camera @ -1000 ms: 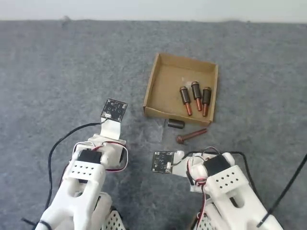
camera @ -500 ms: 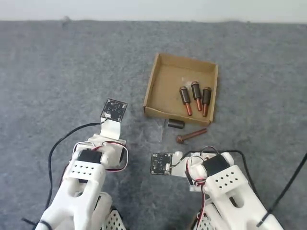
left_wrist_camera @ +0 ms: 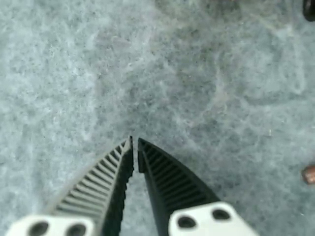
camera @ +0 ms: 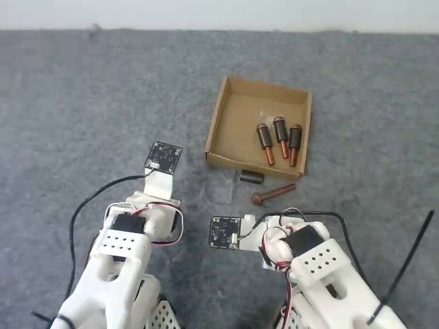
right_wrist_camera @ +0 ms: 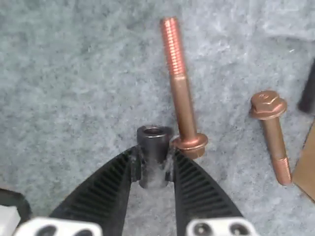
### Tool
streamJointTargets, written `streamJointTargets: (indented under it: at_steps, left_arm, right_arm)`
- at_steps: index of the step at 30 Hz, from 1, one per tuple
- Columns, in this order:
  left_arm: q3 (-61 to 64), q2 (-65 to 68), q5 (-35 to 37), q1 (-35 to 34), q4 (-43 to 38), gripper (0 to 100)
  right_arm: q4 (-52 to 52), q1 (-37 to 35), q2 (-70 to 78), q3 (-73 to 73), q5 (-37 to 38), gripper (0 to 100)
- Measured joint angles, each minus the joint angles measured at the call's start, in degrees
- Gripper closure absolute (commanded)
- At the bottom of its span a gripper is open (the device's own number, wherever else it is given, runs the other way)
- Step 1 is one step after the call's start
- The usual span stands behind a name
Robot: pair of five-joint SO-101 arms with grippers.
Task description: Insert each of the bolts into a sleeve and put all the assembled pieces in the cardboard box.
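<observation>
Your right tool (right_wrist_camera: 154, 160): was closing on one black sleeve (right_wrist_camera: 153, 140), open bore facing away from the wrist. Sleeve: judged light, rigid, smooth-sided; you would hold it mid-barrel, ends free. Copper bolt (right_wrist_camera: 178, 83): lay on the surface (right_wrist_camera: 74, 73), head just beside the tool's tip; judged stiff; take the plain shank. Your left tool (left_wrist_camera: 135, 147): was closed, empty.

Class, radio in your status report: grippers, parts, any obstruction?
Left gripper shut, empty. Right gripper closing on a sleeve, bolt lying beside it. Three assembled pieces in the box; second bolt and loose sleeve outside.
</observation>
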Motion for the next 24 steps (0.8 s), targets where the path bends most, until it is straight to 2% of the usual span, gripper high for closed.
streamJointTargets:
  at_steps: [3, 12, 19, 24]
  left_arm:
    - [0.0, 0.0, 0.0, 0.09, 0.0, 99]
    - [0.0, 0.0, 0.0, 0.09, 0.0, 99]
    - [0.0, 0.0, 0.0, 0.0, 0.0, 99]
    - [0.0, 0.0, 0.0, 0.09, 0.0, 99]
  right_arm:
    - [1.93, -0.18, 0.26, 0.0, 0.09, 85.3]
    - [8.35, -0.44, 0.26, -2.29, 0.0, 85.4]
    - [0.26, -0.88, 0.26, 2.2, -1.76, 85.5]
    - [-0.88, -1.41, 0.26, 2.46, -2.11, 85.5]
